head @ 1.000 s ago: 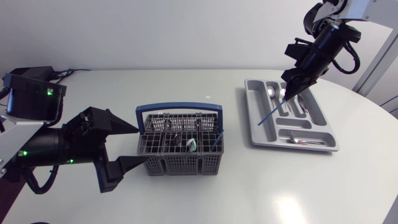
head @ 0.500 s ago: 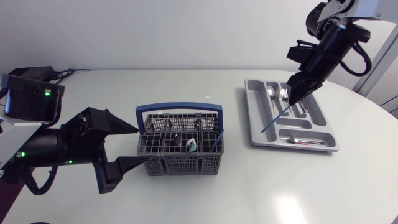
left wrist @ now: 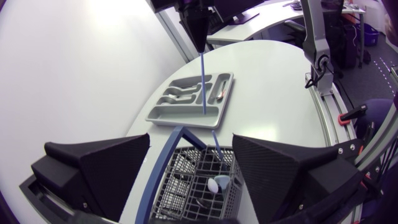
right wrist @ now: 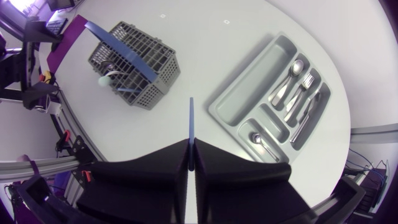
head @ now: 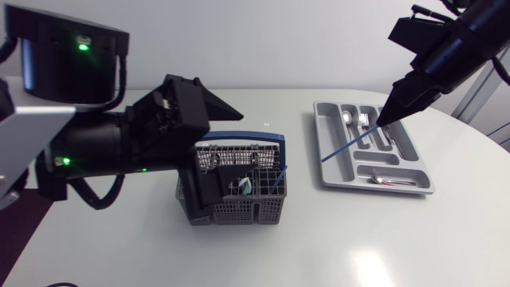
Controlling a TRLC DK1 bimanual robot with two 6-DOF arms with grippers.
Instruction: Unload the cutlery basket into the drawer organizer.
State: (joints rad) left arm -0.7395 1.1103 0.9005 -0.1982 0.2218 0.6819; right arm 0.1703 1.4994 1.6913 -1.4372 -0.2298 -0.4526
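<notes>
Right tool (head: pixel 386 119), upper right of the head view: clenched on a thin blue stick (head: pixel 351 146). The right wrist view shows both fingers pressed together with the stick between them. The stick slants down and left from the tool, and its free end hangs over the long outer compartment of the organizer (head: pixel 422 190). Whether it touches the organizer I cannot tell.

Organizer sits right of centre on the table (head: pixel 382 239). Already sorted into it: a spoon (right wrist: pixel 292 74), a fork (right wrist: pixel 305 84), a knife (right wrist: pixel 309 118) in the narrow slots, and a small spoon (right wrist: pixel 260 142) in the cross compartment. The long outer compartment shows no cutlery yet.

Basket (head: pixel 271 211) stands at centre, well apart from the organizer, handle upright. Left in it: a second blue stick (head: pixel 275 179) leaning at the right end, a pale-headed piece (head: pixel 245 186), and some darker pieces too small to name.

Left tool (head: pixel 227 155), released: fingers spread wide, one on each side of the basket's left part, gripping nothing.

Judgement: task roughly midway. The stick in hand wants setting in the long compartment. After that, at least the second stick, the pale piece and the unnamed items remain to unload.
</notes>
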